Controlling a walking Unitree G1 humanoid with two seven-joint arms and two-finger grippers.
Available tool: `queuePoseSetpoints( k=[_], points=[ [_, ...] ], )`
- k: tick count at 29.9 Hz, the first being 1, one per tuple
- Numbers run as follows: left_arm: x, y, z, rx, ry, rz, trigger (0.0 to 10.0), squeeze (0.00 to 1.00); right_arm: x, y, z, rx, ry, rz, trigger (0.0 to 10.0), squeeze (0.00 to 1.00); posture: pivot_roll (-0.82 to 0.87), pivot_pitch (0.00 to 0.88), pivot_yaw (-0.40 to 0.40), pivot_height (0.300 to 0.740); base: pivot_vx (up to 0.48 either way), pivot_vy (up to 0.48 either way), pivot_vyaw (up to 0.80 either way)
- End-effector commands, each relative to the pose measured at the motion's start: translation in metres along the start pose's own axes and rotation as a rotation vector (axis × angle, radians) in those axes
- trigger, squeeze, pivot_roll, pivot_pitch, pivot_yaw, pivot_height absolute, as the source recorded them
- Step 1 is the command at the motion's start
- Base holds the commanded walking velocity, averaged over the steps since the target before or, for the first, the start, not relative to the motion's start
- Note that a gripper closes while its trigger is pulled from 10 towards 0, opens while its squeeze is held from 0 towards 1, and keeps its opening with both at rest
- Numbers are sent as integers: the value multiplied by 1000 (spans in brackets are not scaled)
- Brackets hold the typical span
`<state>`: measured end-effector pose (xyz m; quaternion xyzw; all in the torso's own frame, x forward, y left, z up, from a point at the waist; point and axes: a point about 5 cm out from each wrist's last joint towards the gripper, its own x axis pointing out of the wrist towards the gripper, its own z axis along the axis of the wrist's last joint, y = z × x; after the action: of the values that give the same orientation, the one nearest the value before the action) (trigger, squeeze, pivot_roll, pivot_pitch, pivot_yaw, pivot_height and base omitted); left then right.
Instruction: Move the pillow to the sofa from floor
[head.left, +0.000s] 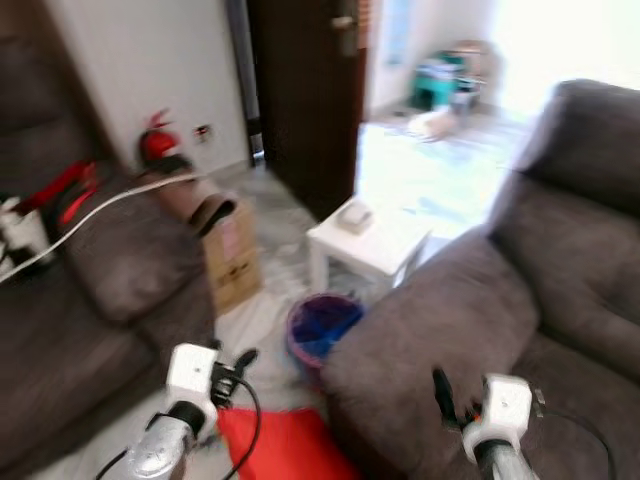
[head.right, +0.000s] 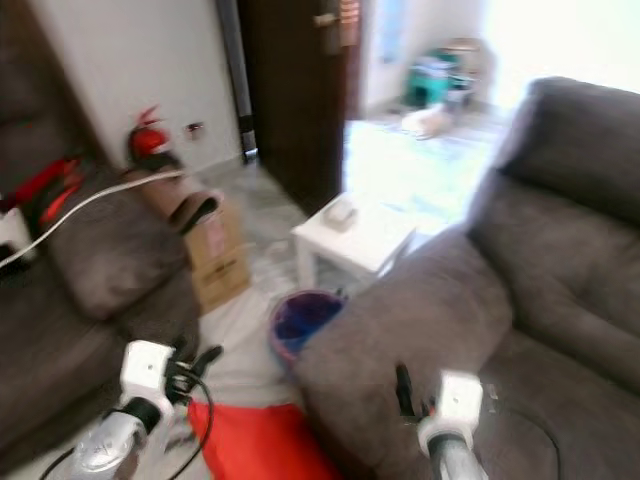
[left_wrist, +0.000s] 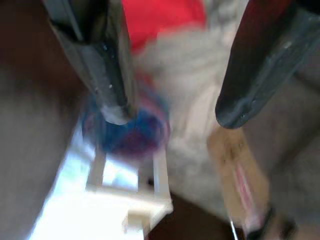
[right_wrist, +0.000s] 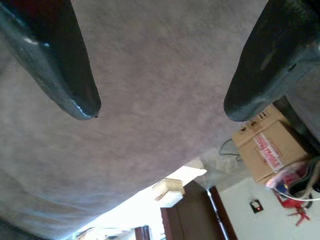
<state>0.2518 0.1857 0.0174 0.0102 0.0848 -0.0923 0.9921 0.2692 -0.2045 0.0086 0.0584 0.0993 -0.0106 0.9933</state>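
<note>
Left gripper (left_wrist: 170, 112): fingers spread apart, nothing between them. It hangs low over the floor strip between the two sofas, with the left wrist (head.left: 190, 385) at about 7 o'clock in my head view. Through its wrist cam I see a blurred blue-purple bin (left_wrist: 127, 132) past the fingertips, a slice of red above it, and the white table (left_wrist: 125, 200) beyond.

Right gripper (right_wrist: 160, 107): also released, fingers wide, empty. It sits over the armrest of the grey sofa (head.left: 450, 310) at about 5 o'clock, and grey upholstery runs across the gap between the fingers.

Red pillow (head.left: 285, 445): on the floor at 6 o'clock, just beside the left arm and against the base of the grey sofa's armrest. Neither gripper touches it. Bottom edge is cut by the frame.

Further out: the bin stands on the floor at roughly 6 o'clock, just past the pillow, touching or nearly touching the armrest; can't tell which through the blur. The small white table is behind it, near centre, with a small box on top. A cardboard box (head.left: 232, 255) stands at 9 o'clock of the table, against the dark sofa (head.left: 90, 300) on my left. A white cable (head.left: 90, 212) crosses that sofa's arm. A red fire extinguisher (head.left: 157, 140) stands by the wall at 11 o'clock, and a dark door (head.left: 305, 90) at 12.

Head views are motion-blurred.
</note>
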Motion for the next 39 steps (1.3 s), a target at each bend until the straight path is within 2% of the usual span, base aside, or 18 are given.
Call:
queuePoseSetpoints(
  k=[1,11,14,31,35,39],
  points=[
    [5,2,8,13,-20,-3,10000,0,-2,2,-3,6,11,0,10000,0,22,71,43,655,0,0,0],
    [5,1,7,12,-16,-7,10000,0,-1,3,-6,-6,42,12,10000,0,21,75,42,645,0,0,0],
    [5,1,7,11,-12,-12,10000,0,-1,3,-3,8,10,6,10000,0,22,78,42,632,0,0,0],
    [6,2,5,13,18,-42,10000,0,-1,3,-4,3,23,3,10000,0,27,86,39,632,0,0,0],
    [6,2,5,13,22,-46,10000,0,0,4,-7,-9,60,5,10000,0,28,88,38,632,0,0,0],
    [6,3,4,15,31,-58,10000,0,0,3,-5,0,41,2,10000,0,28,88,38,607,0,0,0]
  ],
)
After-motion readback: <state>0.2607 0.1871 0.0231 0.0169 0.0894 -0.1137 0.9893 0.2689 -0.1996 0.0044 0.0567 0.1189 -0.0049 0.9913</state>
